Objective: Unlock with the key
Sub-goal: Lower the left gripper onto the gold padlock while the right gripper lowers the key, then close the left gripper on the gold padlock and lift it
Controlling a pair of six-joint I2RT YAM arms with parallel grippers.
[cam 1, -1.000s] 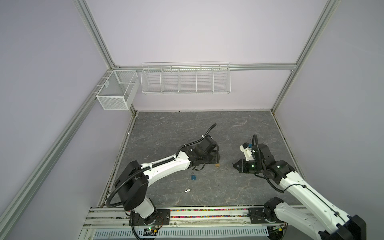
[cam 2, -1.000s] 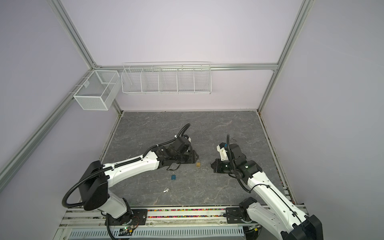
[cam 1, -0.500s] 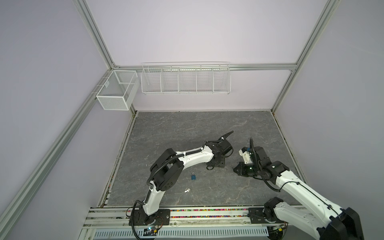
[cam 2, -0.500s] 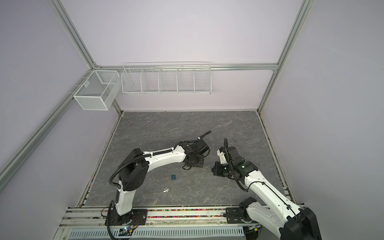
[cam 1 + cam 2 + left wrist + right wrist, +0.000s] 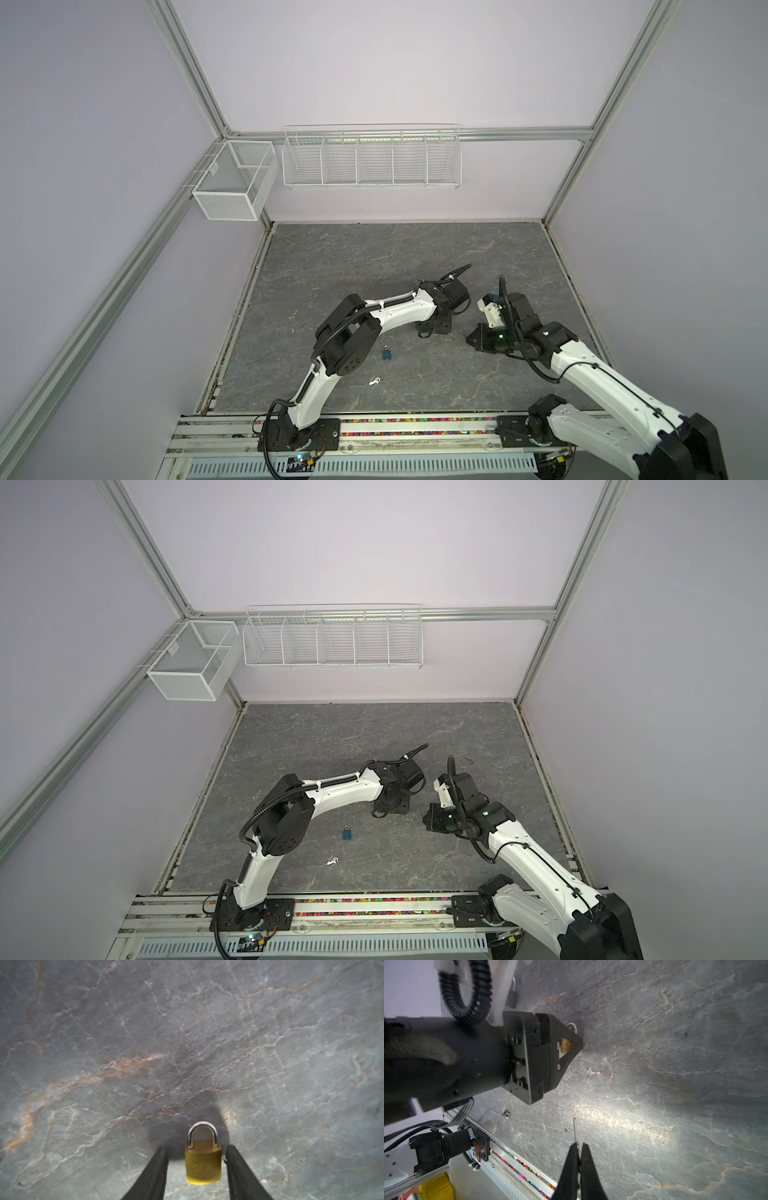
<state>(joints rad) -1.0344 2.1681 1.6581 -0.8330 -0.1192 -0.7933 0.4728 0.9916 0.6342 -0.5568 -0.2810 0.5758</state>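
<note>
Pickup of the small brass padlock (image 5: 203, 1164) seems in hand: the left gripper (image 5: 196, 1148) straddles it on the grey stone-look tabletop (image 5: 187, 1043), jaws apart, not touching. The right gripper (image 5: 579, 1147), clenched, pinches the thin silver key (image 5: 574, 1130). Next probably: squeeze, then present the keyhole.

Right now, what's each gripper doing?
Left gripper: open, jaws either side of the brass padlock, not gripping it.
Right gripper: shut on the key.

Left gripper (image 5: 429, 333) and right gripper (image 5: 470, 338) stand close; far tabletop (image 5: 395, 249) open.
</note>
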